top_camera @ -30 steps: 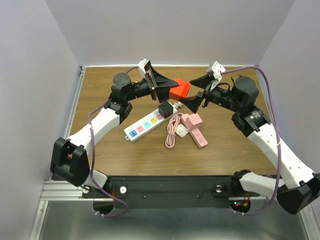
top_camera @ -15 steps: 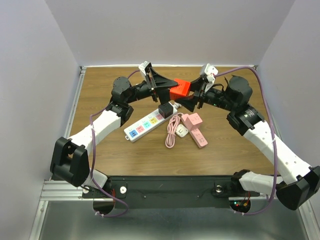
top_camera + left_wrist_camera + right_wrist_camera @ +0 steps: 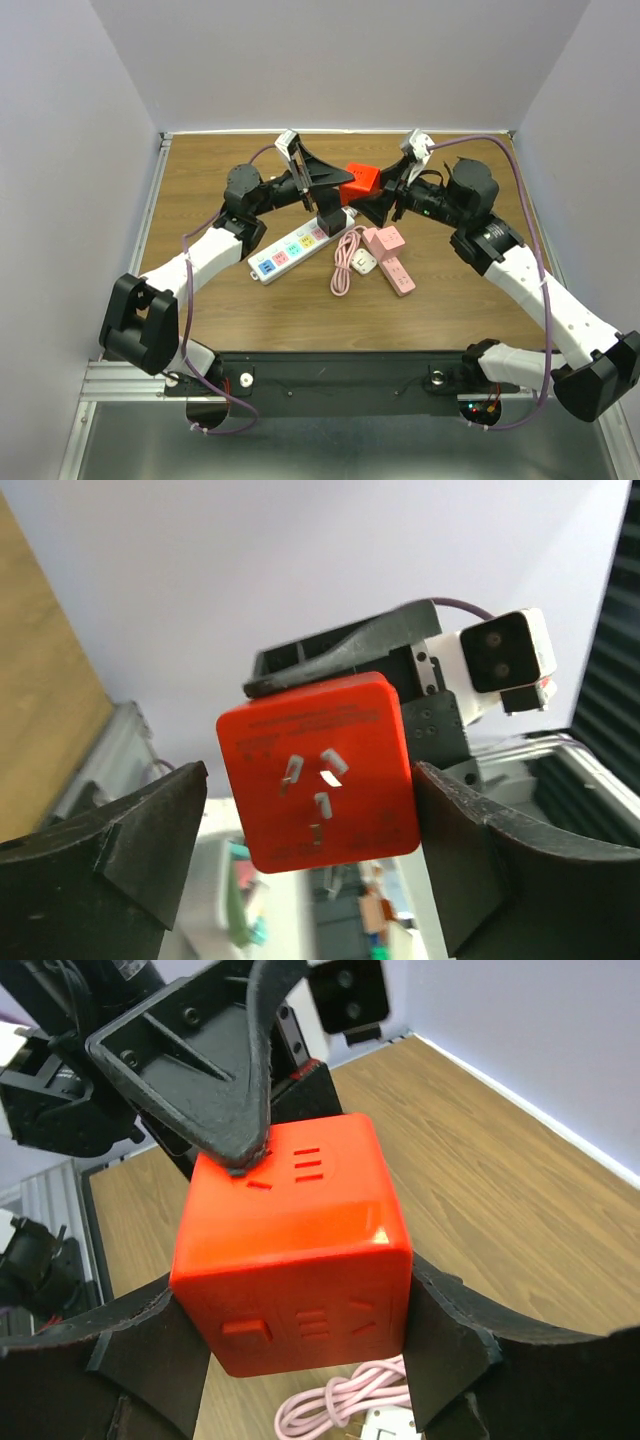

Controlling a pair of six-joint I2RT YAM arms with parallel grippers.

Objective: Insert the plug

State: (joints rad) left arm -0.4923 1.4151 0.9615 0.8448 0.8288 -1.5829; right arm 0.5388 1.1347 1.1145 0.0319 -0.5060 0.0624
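Wooden tabletop (image 3: 450, 290) below, the right gripper (image 3: 298, 1290) has closed in within the last second and now clasps the red cube plug (image 3: 358, 180) in mid-air, a handover likely; the left gripper (image 3: 305, 780) is opening to let go of it. No containers; the white power strip (image 3: 295, 243) carries a black adapter (image 3: 330, 217).

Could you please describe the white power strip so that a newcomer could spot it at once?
On the brown wooden table, look just left of centre. The long white power strip lies there slantwise; unlike the pink power strip to its right, it has coloured sockets and a black cube sitting on its far end.
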